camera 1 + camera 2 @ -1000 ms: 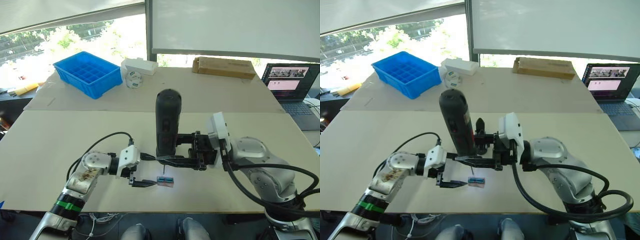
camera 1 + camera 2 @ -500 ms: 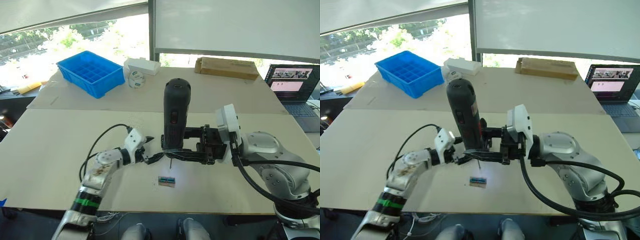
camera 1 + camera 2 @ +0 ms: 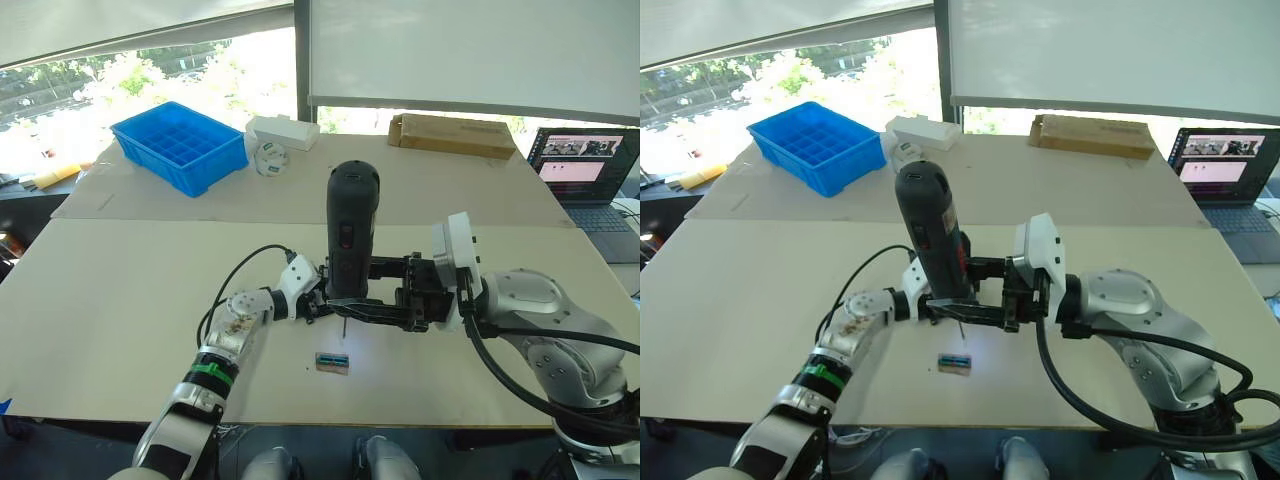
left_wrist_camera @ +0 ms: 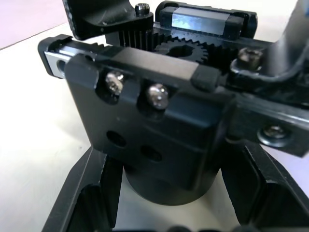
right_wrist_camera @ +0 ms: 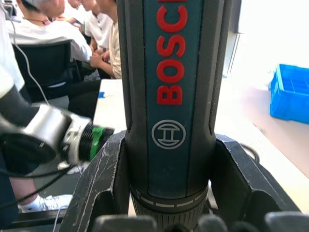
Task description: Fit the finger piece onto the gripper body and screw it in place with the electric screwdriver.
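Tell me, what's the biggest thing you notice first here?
The tall electric screwdriver stands upright above the middle of the table, clamped in the right gripper, its bit pointing down. Just beside it, the left gripper reaches in around the small gripper body. A bright blue tray sits at the table's far left.

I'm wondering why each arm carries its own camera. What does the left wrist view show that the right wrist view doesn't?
Left wrist view: the gripper body close up, with two silver screws on its block, a gear on top and a round base held above the table.

Right wrist view: the electric screwdriver with red lettering, clamped upright in the right tool. Behind it are seated people and a blue bin.

Both share the pale table surface.
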Robot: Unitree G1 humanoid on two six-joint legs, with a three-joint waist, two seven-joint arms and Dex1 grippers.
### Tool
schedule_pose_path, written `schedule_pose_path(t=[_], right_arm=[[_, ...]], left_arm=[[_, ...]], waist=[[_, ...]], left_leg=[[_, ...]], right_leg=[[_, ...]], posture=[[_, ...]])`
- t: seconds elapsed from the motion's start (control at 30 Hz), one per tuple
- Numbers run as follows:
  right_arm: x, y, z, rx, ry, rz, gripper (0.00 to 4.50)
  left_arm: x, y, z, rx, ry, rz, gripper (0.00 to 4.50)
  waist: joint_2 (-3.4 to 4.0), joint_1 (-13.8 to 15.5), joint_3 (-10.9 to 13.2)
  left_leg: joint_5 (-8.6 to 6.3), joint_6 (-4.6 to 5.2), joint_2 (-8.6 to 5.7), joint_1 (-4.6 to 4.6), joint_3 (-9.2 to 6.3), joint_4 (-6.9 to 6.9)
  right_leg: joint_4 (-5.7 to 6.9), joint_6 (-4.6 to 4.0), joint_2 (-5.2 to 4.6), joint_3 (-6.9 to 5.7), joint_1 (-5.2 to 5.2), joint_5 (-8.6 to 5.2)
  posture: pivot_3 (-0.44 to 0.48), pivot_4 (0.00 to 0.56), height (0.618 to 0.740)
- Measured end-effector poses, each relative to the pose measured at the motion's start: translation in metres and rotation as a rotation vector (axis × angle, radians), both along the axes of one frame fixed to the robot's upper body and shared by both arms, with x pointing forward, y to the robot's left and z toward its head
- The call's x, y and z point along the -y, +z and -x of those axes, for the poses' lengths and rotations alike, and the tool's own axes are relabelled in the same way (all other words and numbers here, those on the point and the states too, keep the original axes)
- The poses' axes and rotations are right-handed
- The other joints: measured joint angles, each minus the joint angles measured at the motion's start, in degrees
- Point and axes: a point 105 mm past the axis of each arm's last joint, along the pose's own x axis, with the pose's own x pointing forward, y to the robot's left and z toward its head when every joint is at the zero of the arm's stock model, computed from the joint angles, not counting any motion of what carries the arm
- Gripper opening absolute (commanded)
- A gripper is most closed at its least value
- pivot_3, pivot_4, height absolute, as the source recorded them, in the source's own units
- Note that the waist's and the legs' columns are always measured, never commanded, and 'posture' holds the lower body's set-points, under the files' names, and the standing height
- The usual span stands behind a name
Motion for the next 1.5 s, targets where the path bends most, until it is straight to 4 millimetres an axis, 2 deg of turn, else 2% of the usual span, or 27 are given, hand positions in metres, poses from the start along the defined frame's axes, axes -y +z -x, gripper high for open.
schedule_pose_path(t=[0.17,0.3,0.33,0.43,0.67,0.87,1.07,1.17,1.27,1.5], right_arm=[[0.002,-0.001,0.001,-0.014,0.001,0.005,1.92],[0.002,-0.001,0.001,-0.018,0.004,0.003,1.92],[0.002,-0.001,0.001,-0.019,0.003,0.003,1.92],[0.002,-0.001,0.001,-0.019,-0.001,0.003,1.92],[0.001,0.005,0.000,-0.018,0.006,0.004,1.92],[-0.003,0.014,-0.004,-0.005,0.030,-0.006,1.92],[-0.013,0.026,-0.013,-0.005,0.054,-0.017,1.92],[-0.016,0.030,-0.017,-0.008,0.058,-0.021,1.92],[-0.021,0.033,-0.022,-0.015,0.056,-0.019,1.92],[-0.035,0.056,-0.036,0.047,0.004,-0.006,1.92]], left_arm=[[0.001,-0.001,0.007,0.001,-0.201,-0.029,2.34],[0.004,0.003,-0.006,0.038,-0.211,-0.092,2.34],[0.005,0.005,-0.009,0.040,-0.211,-0.100,3.39],[0.005,0.003,-0.007,0.033,-0.224,-0.092,4.50],[-0.015,-0.001,0.004,0.008,-0.137,-0.021,4.50],[-0.011,-0.002,0.014,-0.003,-0.061,0.015,4.50],[-0.006,0.000,0.007,0.006,0.007,0.033,4.50],[-0.001,0.002,0.005,0.013,0.012,0.039,3.64],[-0.001,0.001,0.005,0.013,0.014,0.041,2.33],[-0.002,0.001,0.005,0.014,0.010,0.038,2.32]], waist=[[-0.06,0.1,0.0],[-0.10,0.2,0.1],[-0.10,0.2,0.1],[-0.10,-0.1,0.1],[-0.10,-0.7,0.1],[-0.10,-0.3,0.1],[-0.10,-0.3,0.1],[-0.10,-0.3,0.1],[-0.10,-0.4,0.1],[-0.09,-0.8,0.1]], left_leg=[[0.00,0.00,-0.01,-0.07,-0.01,0.00],[-0.02,0.03,-0.03,-0.11,-0.02,0.01],[-0.03,0.05,-0.03,-0.11,-0.02,0.01],[-0.03,0.06,-0.01,-0.11,-0.03,0.01],[-0.03,0.06,0.03,-0.06,-0.07,0.01],[-0.05,0.09,-0.01,-0.07,-0.07,0.02],[-0.05,0.09,0.00,-0.06,-0.06,0.02],[-0.05,0.09,0.00,-0.06,-0.05,0.02],[-0.05,0.09,0.00,-0.06,-0.04,0.02],[-0.05,0.09,0.01,-0.07,-0.02,0.02]], right_leg=[[0.00,0.00,0.01,-0.04,-0.02,0.00],[-0.04,0.04,0.01,-0.04,-0.01,0.03],[-0.03,0.04,0.01,-0.03,-0.01,0.03],[0.01,0.04,0.04,-0.02,-0.01,0.03],[0.01,0.04,-0.04,0.01,-0.02,0.03],[0.01,0.04,-0.10,-0.01,-0.01,0.03],[0.04,0.04,-0.07,-0.02,-0.01,0.03],[0.05,0.04,-0.06,-0.02,0.00,0.03],[0.10,0.04,-0.05,-0.03,0.00,0.03],[0.13,0.04,-0.04,-0.04,-0.01,0.03]], posture=[[0.000,0.150,0.738],[0.000,0.150,0.738],[0.000,0.150,0.738],[0.000,0.150,0.738],[0.000,0.150,0.738],[0.000,0.150,0.738],[0.000,0.150,0.738],[0.000,0.150,0.738],[0.000,0.150,0.738],[0.000,0.150,0.738]])
